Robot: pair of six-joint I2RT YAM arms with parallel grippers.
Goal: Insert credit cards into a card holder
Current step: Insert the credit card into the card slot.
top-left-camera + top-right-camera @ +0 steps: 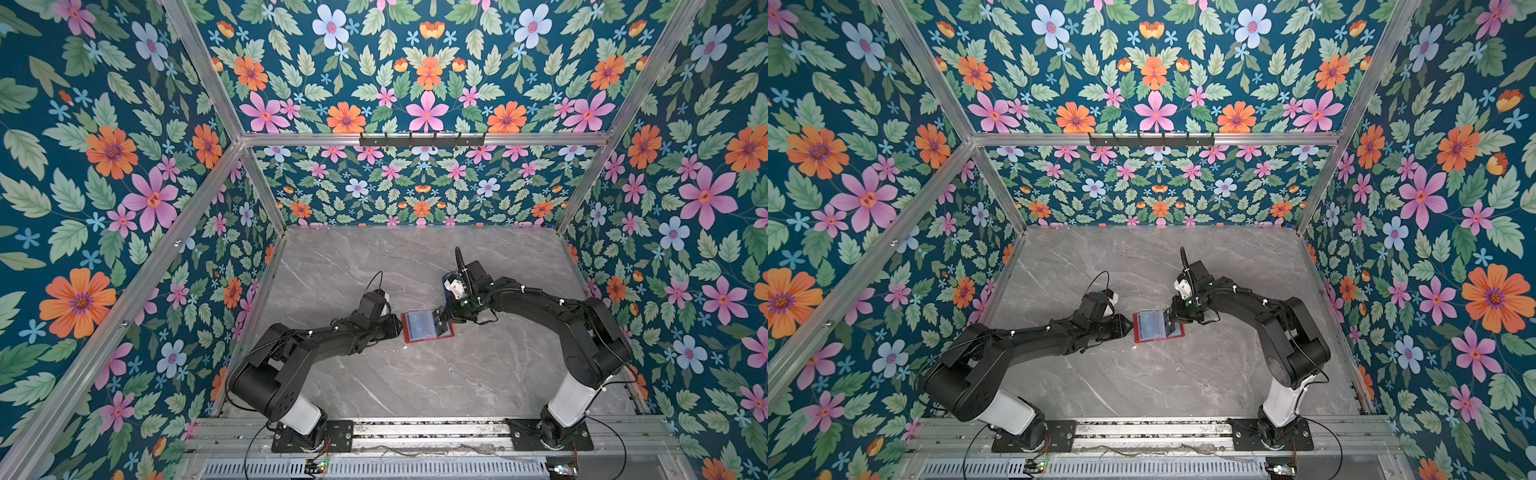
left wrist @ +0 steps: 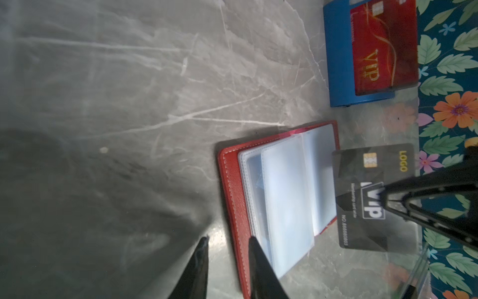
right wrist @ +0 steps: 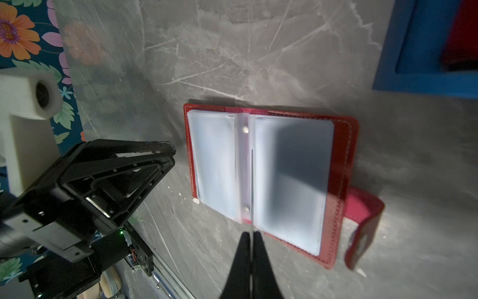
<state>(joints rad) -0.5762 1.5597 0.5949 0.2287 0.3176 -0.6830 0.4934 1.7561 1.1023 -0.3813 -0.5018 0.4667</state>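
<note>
- the marble table fills the lower middle of both top views. it is bare below the arms' reach and up toward the flowered back wall, and metal rails run along its side edges.
- the left gripper reaches in from the left in a top view. its jaws stand slightly apart with nothing between them, and its tips are just beside the holder's left edge, apart from it in the right wrist view.
- the right gripper comes in from the right in a top view. its jaws are pinched tight on the dark card.
- the blue card rack sits at the upper right of the left wrist view with the red card standing in it. in a top view it lies above the holder, mostly hidden by the right wrist.
- the card holder lies open and flat at the lower centre of both top views, between the two grippers. its clear sleeves face up, and i cannot tell whether any of them holds a card.
- the snap tab curls out past the holder's edge at the lower right of the right wrist view.
- the dark card shows edge-on there, over the holder's spine. i cannot tell whether it touches a sleeve.
</note>
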